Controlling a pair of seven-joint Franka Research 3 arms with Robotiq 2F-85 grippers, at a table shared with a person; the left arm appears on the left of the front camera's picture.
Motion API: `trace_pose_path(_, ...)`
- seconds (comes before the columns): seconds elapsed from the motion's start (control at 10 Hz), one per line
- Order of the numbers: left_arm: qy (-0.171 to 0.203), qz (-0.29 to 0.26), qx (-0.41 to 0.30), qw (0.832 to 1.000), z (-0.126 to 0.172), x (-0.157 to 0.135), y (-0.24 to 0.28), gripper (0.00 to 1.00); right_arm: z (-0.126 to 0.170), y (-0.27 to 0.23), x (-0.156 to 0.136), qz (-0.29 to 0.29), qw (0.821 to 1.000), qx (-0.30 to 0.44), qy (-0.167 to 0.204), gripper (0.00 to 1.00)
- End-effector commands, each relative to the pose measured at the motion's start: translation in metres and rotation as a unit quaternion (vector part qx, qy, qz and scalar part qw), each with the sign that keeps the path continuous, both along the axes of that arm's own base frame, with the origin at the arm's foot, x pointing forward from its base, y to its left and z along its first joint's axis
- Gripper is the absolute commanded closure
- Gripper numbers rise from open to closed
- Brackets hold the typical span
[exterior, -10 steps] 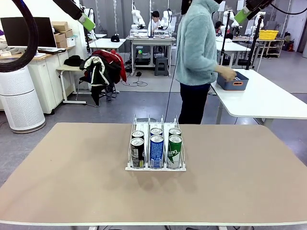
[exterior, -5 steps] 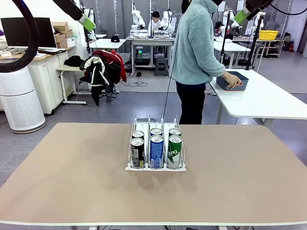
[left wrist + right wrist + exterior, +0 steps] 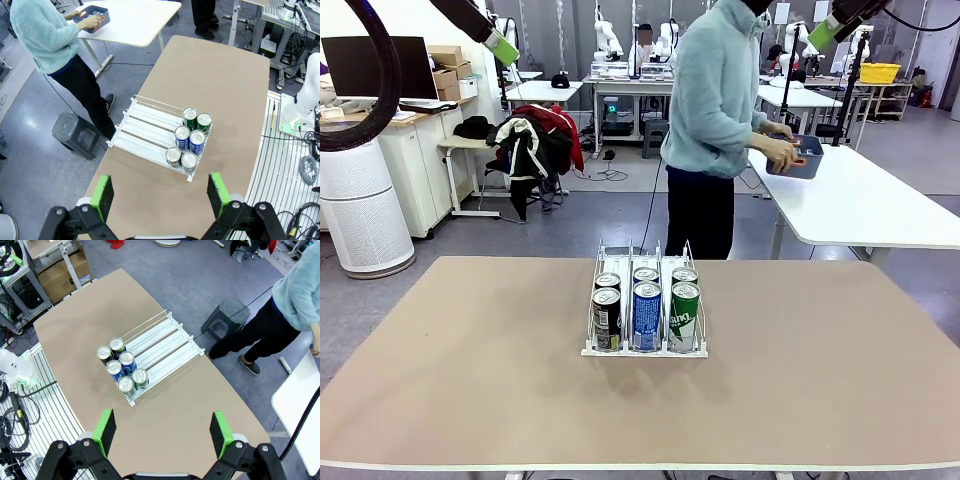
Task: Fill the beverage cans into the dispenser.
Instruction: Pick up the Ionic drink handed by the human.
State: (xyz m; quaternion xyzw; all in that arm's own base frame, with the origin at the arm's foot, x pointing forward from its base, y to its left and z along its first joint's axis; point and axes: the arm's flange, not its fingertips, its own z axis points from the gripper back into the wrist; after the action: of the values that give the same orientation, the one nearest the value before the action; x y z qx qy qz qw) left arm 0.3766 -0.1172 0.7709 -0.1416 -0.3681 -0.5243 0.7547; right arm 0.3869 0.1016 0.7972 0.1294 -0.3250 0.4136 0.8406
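The green-padded fingers (image 3: pixel 103 196) of the left gripper (image 3: pixel 160 194) stand spread wide with nothing between them. The fingers (image 3: pixel 106 430) of the right gripper (image 3: pixel 162 432) stand the same, also empty. Both grippers hang high above the tan table (image 3: pixel 470 380).

Six slim aluminium beverage cans (image 3: pixel 647 315) with silver tops stand upright at the front of the white wire-framed three-lane dispenser (image 3: pixel 645 352), two per lane. The front row reads black, blue, green from the robot's left. The cans touch or nearly touch their neighbours. The rear stretch of every lane is bare.

At the far side, the person's hands (image 3: pixel 782 152) are on a blue rectangular plastic bin (image 3: pixel 802 165) at a white side table, well apart from the dispenser.

Handling, as a judgement:
- Expect each can to be stiff if full, but thin-walled; excess squeeze is likely to dent it.
- Treat the printed wall as smooth and slippery.
- Take hold across the mid-body, pads on opposite sides of the cylinder, axis upright.
- Avoid gripping the rim or the tab.
- Lower each can into the open rear of a lane; the wire dividers leave little room for the fingers.
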Motion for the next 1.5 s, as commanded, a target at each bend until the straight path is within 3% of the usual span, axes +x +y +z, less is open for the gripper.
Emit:
trace_pose_path(0.0, 0.001, 0.001, -0.001, 1.0, -0.0002, 0.0005, 0.0012, 0.0, -0.0008, -0.0015, 0.0005, 0.004, 1.0, 0.001, -0.001, 0.0)
trace_pose_path(1.4, 0.001, 0.001, -0.001, 1.0, -0.0002, 0.0005, 0.0012, 0.0, -0.0008, -0.0015, 0.0005, 0.004, 1.0, 0.001, -0.001, 0.0)
